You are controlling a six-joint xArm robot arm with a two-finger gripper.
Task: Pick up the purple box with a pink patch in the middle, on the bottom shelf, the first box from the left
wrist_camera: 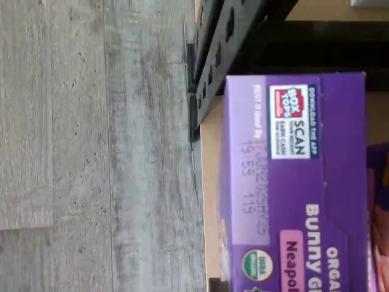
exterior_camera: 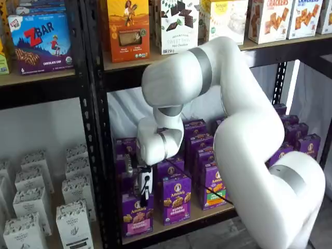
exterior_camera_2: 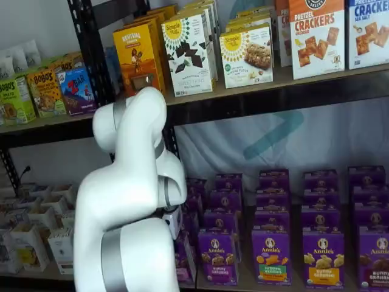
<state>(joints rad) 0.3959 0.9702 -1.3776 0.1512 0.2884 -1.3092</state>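
Gripper [exterior_camera: 141,193]: white body w/ black fingers down over top of the purple box [exterior_camera: 137,213], front-left corner of the bottom shelf [exterior_camera: 202,217], just beside black upright [exterior_camera: 102,155]. Fingers seen side-on; gap or grip on box can't tell. Arm [exterior_camera_2: 130,201] hides gripper and most of box in one shelf view. Wrist view: box top [wrist_camera: 298,182] close up, Box Tops patch, "Bunny", pink "Neapol" label, date stamp; grey floor [wrist_camera: 91,152] alongside. Shelf holds rows of purple Annie's cartons [exterior_camera: 175,198] in both shelf views.
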